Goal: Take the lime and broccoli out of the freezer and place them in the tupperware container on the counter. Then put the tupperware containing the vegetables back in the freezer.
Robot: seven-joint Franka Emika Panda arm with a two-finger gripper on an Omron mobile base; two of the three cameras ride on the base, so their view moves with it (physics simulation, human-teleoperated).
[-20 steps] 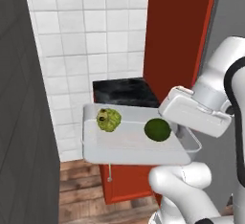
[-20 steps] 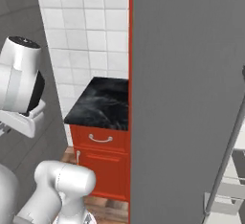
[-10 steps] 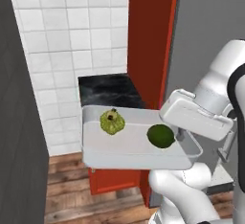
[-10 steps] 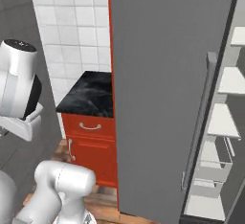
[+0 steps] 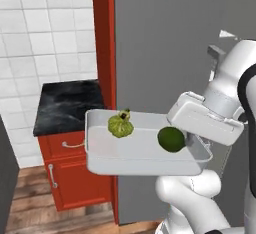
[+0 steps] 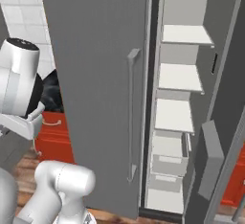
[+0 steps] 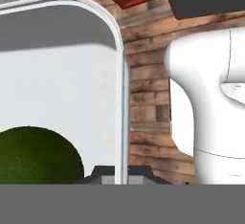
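The tupperware container (image 5: 140, 167) hangs level in the air in front of the freezer's grey door (image 5: 165, 43). My gripper (image 5: 199, 147) is shut on its right rim. Inside lie the bumpy yellow-green broccoli (image 5: 120, 125) at the back and the smooth dark lime (image 5: 171, 139) near my hand. In the hand view the gripper (image 7: 121, 175) pinches the container's rim (image 7: 119, 74), with the lime (image 7: 38, 156) just inside it. The right base view has the freezer door (image 6: 95, 74) swung open, its bar handle (image 6: 130, 113), and white inner shelves (image 6: 177, 77).
The black marbled counter (image 5: 67, 105) on its red cabinet (image 5: 75, 178) stands to the left behind the tray, against a white tiled wall (image 5: 45, 33). A tall red panel (image 5: 103, 38) borders the freezer. Wooden floor (image 7: 148, 65) lies below. A grey door bin (image 6: 210, 165) juts out at the freezer's right.
The whole picture has swung right, so the camera moved: the counter slid left and the freezer's door and open shelves came into view. The tray stays in my grip with both vegetables inside.
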